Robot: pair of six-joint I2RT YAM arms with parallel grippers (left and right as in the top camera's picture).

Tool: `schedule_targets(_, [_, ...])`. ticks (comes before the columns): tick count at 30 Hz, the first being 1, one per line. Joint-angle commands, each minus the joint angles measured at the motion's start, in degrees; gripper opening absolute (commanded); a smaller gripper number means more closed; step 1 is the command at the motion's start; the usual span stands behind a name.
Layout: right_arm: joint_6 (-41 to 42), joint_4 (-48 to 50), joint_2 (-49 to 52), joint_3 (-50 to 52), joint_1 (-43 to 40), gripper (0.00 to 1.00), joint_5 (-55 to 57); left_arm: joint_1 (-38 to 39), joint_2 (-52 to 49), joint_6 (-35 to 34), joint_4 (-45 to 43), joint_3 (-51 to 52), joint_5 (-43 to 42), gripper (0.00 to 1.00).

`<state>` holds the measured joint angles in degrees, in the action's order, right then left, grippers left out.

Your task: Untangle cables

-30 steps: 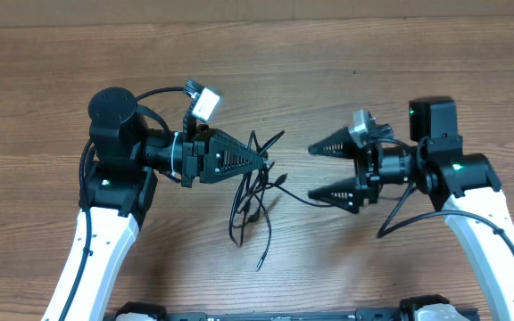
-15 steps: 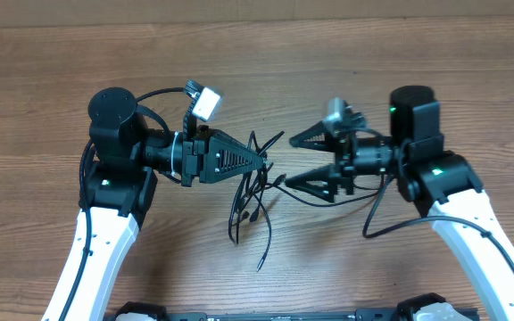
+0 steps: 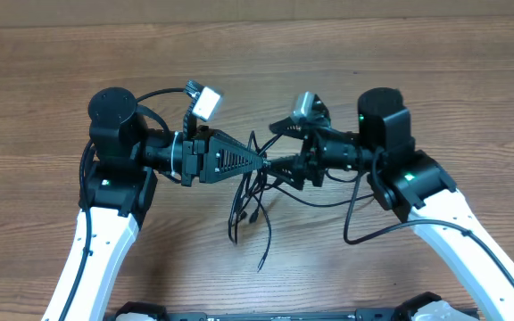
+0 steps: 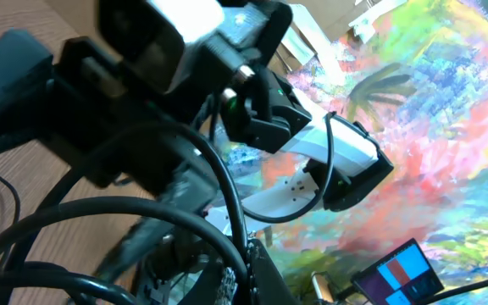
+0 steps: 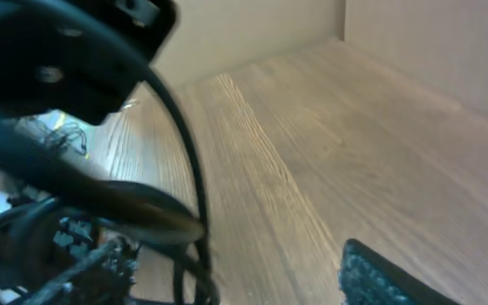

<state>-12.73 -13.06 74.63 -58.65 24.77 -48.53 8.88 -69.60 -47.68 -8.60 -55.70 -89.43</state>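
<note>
The left arm's long white plastic link and the right arm's matching white link are each capped by matt black joint housings. A squat black cylindrical motor cap tops the left arm and a second black cap tops the right. Small green indicator lights glow on the black housings. The left gripper is black, its tapering triangular fingers cut with rows of slots. The right gripper has the same pointed black fingers, one showing a finely ribbed black pad. A small white-and-grey box camera is mounted at the left wrist and a grey camera at the right. Thick black wires loop off the right arm.
</note>
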Motion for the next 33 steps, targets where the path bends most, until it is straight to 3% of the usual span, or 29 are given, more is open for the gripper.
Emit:
schedule_targets(1, [1.25,1.29,1.75,-0.22,0.42,0.69,1.99,-0.17,0.9,-0.15,-0.24,-0.7,-1.14,0.04])
schedule_targets(3, [4.0,3.63,2.73,-0.22,0.39,0.63,1.92,-0.17,0.9,-0.15,-0.24,-0.7,-1.14,0.04])
schedule_targets(6, [6.99,8.61,3.8,-0.22,0.39,0.45,-3.15,-0.17,0.9,-0.15,-0.24,-0.7,-1.14,0.04])
schedule_targets(10, [7.93,10.86,4.04,-0.22,0.39,0.04,-8.81,-0.17,0.9,-0.15,-0.24,-0.7,-1.14,0.04])
schedule_targets(17, [14.99,9.99,4.02,-0.22,-2.21,0.04,-8.76,-0.2,0.9,-0.13,-0.24,-0.7,-1.14,0.04])
schedule_targets(23, [27.69,8.24,3.98,-0.22,-13.09,0.04,-4.0,-0.2,0.9,-0.15,-0.24,-0.7,-1.14,0.04])
schedule_targets(29, [27.06,-8.68,4.0,-0.22,-22.58,0.04,18.12,-0.17,0.9,-0.13,-0.24,-0.7,-1.14,0.04])
schedule_targets(33, [23.21,-17.81,4.04,-0.22,-24.7,0.04,25.49,-0.17,0.9,0.09,-0.24,-0.7,-1.14,0.04])
